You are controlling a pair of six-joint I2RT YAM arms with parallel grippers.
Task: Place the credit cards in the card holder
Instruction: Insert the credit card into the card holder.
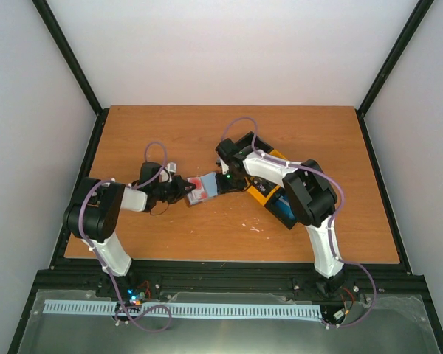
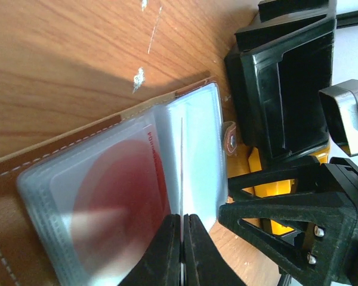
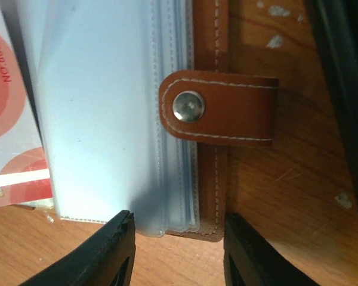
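The left jaws (image 2: 182, 221) are clenched tight on the edge of one thin clear sleeve of the card holder (image 2: 77, 134), which lies open on the table (image 2: 59, 53) about midway between the two arms; the right jaws (image 3: 178, 217) stand apart, straddling the holder's near edge, one finger by the sleeves and one by the leather rim, though I cannot tell whether either touches.

The left wrist view shows the pinched sleeve standing on edge and a red-and-white card (image 2: 116, 190) behind frosted plastic beside it; the right wrist view shows what that one barely does, the brown snap tab (image 3: 218, 107) with its white stitching and metal stud, folded over the stack of sleeves. From above both arms appear meeting over the holder.

The black bin (image 2: 280, 95) sits just beyond the holder; from overhead it and a yellow bin (image 1: 260, 193) lie mostly under the right arm, their contents hard to make out. The card's print is cut off and blurred; the holder is brown leather, with pale bluish sleeves.
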